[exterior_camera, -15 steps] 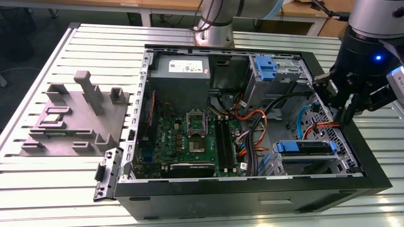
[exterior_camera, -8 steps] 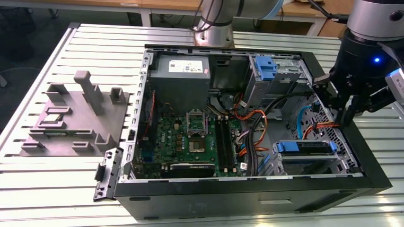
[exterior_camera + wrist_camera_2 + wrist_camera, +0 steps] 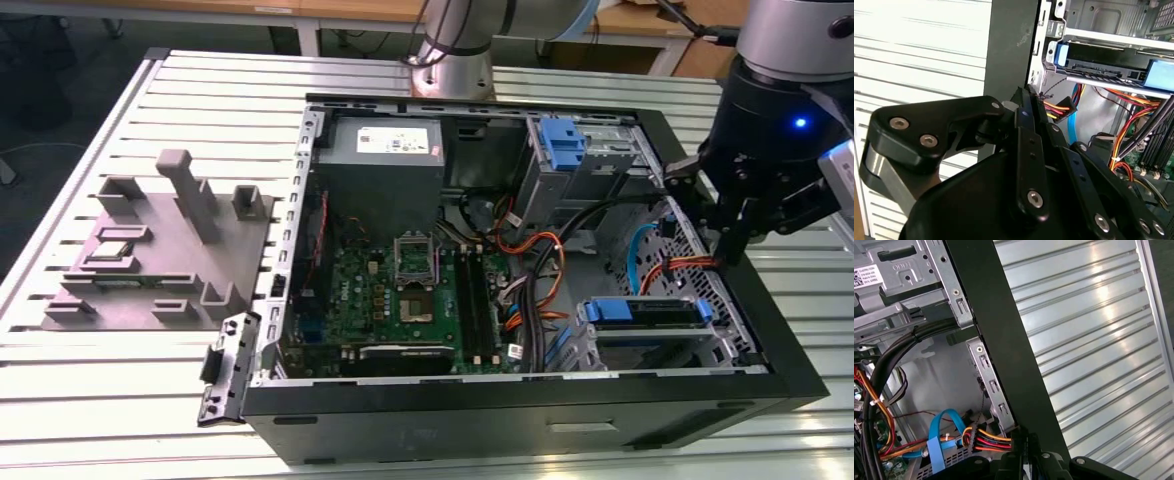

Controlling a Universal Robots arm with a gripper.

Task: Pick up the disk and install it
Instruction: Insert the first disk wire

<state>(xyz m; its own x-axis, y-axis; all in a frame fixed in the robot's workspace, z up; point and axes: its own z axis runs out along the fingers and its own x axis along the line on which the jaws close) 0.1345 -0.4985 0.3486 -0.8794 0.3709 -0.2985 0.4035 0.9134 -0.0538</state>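
The disk [image 3: 642, 311], in its blue carrier bracket, lies flat in the grey drive cage at the front of the open computer case, on the exterior view's right. The second wrist view shows the disk [image 3: 1104, 62] edge-on in that cage. My gripper [image 3: 727, 243] hangs over the top edge of the case's right wall, behind the disk and apart from it. Its black fingers [image 3: 1028, 107] are nearly closed with something between them. In the first wrist view the gripper [image 3: 1022, 439] sits next to a connector with red, yellow and black wires [image 3: 985, 436].
The case's black right wall [image 3: 1004, 350] runs beneath the gripper. Orange and blue cables [image 3: 641, 262] lie loose between gripper and disk. An upright blue latch [image 3: 563, 146] stands on a rear cage. A grey fixture block [image 3: 154, 245] rests on the slatted table [image 3: 80, 400].
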